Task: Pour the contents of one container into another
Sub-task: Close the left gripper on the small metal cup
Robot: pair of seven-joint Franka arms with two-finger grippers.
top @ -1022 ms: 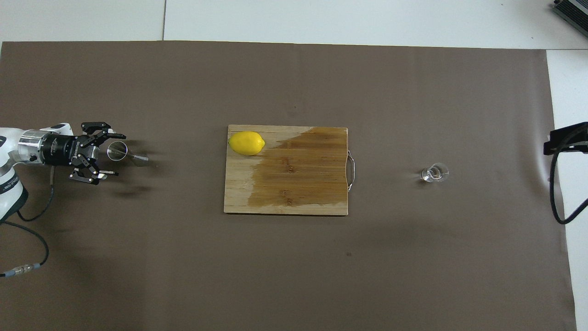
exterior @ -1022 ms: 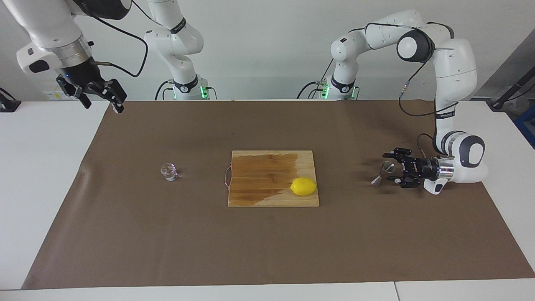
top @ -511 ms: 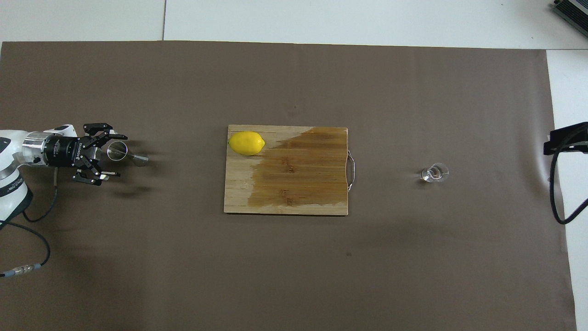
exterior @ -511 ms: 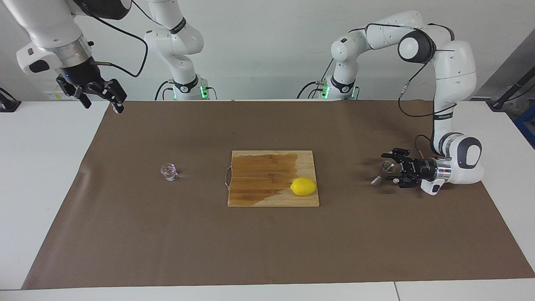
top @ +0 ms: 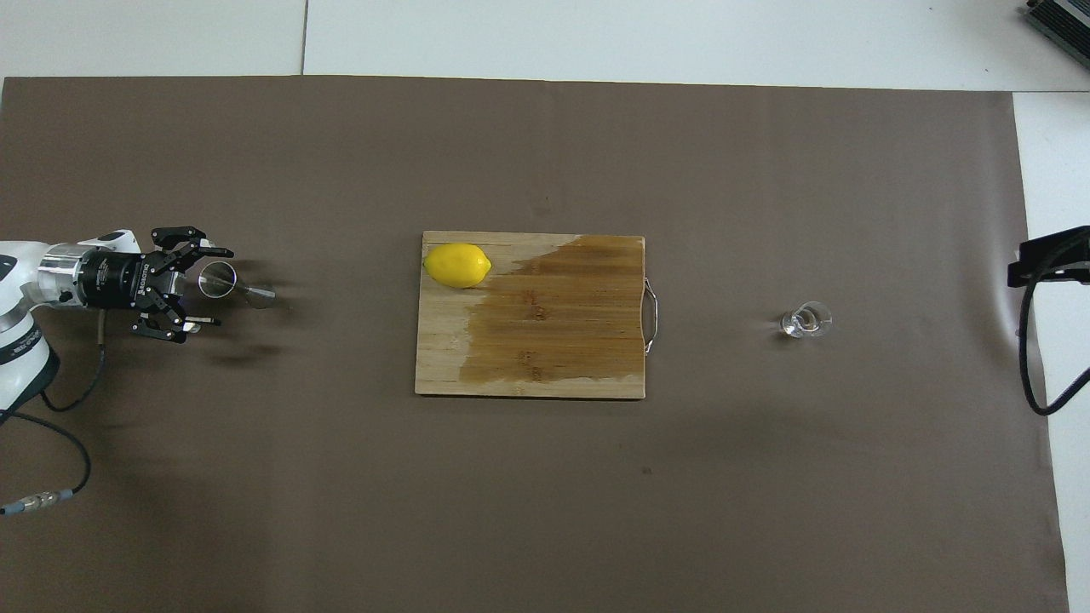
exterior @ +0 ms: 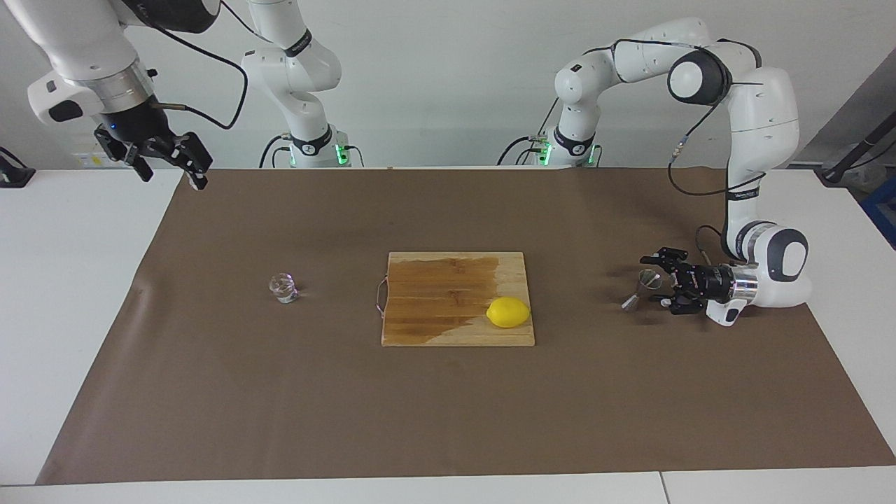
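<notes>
In the facing view, the jigger is seen at right of frame, just ahead of the left gripper, whose fingers are spread to take it; the glass is left standing at centre left. In the overhead view, the jigger is at far left beside the left gripper, the glass at right. The right gripper, fingers apart, is parked at upper left of the facing view, waiting.

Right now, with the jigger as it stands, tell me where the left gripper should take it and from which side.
Grip the jigger at its narrow waist, probably. It stands tilted on the brown mat, upper cone toward the left gripper, which is level with it, jaws open. So come in sideways from the left arm's end of the table; both cones flare and would likely slip.
</notes>
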